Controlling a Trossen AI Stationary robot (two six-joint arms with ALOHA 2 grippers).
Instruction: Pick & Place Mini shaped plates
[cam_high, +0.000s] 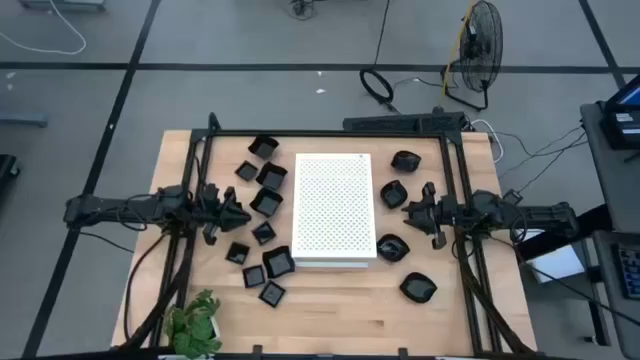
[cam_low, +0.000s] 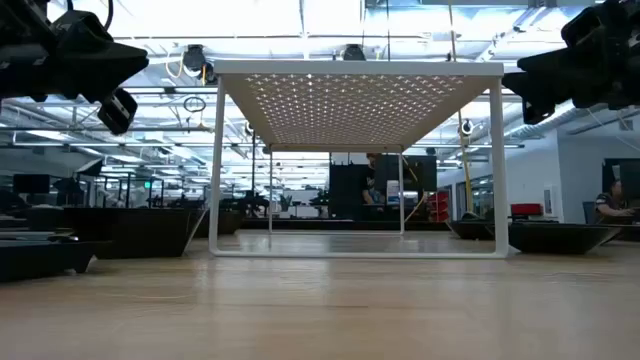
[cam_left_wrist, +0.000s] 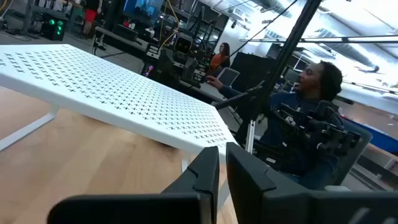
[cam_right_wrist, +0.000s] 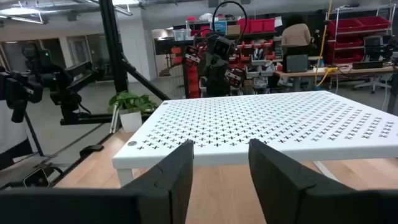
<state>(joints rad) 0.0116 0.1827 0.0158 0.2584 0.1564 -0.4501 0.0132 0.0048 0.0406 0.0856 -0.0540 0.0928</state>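
Note:
A white perforated board (cam_high: 333, 210) stands on thin legs (cam_low: 215, 160) in the middle of the table. Several small square black dishes (cam_high: 266, 202) rest on the wood to its left, and rounded black dishes (cam_high: 394, 193) to its right. My left gripper (cam_high: 243, 213) hovers over the square dishes, level and pointing at the board, with its fingers (cam_left_wrist: 222, 171) shut on nothing. My right gripper (cam_high: 408, 208) hovers among the rounded dishes facing the board's other side, its fingers (cam_right_wrist: 221, 168) open. Both are raised off the table (cam_low: 118, 105) (cam_low: 535, 100).
A black rail frame (cam_high: 330, 135) runs around the table's far and side edges. A potted green plant (cam_high: 195, 325) sits at the near left corner. Bare wood (cam_high: 350, 315) lies along the near edge. People and other workstations (cam_left_wrist: 317, 81) show beyond the table.

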